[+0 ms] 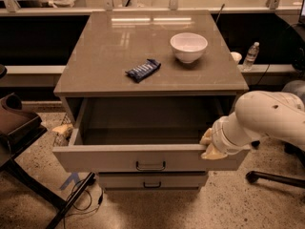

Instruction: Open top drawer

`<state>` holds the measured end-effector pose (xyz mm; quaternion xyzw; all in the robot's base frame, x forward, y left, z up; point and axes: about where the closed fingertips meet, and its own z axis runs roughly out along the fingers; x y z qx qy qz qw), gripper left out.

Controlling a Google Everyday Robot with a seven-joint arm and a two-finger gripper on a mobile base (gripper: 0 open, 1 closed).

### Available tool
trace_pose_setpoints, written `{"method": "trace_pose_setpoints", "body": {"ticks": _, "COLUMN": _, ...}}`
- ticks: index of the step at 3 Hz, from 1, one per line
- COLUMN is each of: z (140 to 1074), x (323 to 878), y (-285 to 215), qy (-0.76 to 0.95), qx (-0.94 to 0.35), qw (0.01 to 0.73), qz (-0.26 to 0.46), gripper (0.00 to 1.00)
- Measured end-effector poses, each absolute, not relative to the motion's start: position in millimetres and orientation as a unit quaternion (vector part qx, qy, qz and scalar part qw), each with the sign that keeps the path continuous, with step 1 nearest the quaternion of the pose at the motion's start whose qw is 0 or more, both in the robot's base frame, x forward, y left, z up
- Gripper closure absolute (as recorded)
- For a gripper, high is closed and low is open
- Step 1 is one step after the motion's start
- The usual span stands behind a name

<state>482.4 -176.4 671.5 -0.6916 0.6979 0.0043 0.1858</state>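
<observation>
The top drawer (109, 159) stands pulled well out of the cabinet, its plain grey inside (143, 123) open to view and stretching away to the left of the pincer (208, 146). The pincer sits at the right end of the drawer's front, right at the upper rim and touching it; whether it is open, closed or clamped on that rim cannot be told. The drawer's dark loop handle (150, 166) lies left of the pincer and a little lower, at the middle of the front. Lower still, below and left of the pincer, a narrower drawer (119, 180) is shut. The white arm (267, 118) runs off to the pincer's right. Above and behind the pincer is the tabletop (105, 46), carrying a white bowl (188, 46) just left of the pincer's line and a dark snack bar (143, 70) farther left. A water bottle (250, 56) stands behind, to the right.
</observation>
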Motion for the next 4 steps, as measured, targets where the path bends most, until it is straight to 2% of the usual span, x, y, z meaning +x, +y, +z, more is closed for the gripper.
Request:
{"method": "trace_pose_setpoints", "body": {"ticks": 2, "z": 672.7, "x": 482.2, "y": -176.4, "qy": 0.698, "qx": -0.692, "qw": 0.186, "qz": 0.004, "gripper": 1.0}}
{"method": "trace_pose_setpoints", "body": {"ticks": 3, "z": 671.6, "x": 439.4, "y": -179.9, "qy": 0.685, "qx": -0.709, "qw": 0.166, "qz": 0.015, "gripper": 1.0}}
{"method": "trace_pose_setpoints", "body": {"ticks": 4, "z": 671.6, "x": 439.8, "y": -179.2, "qy": 0.685, "qx": -0.709, "qw": 0.166, "qz": 0.015, "gripper": 1.0}}
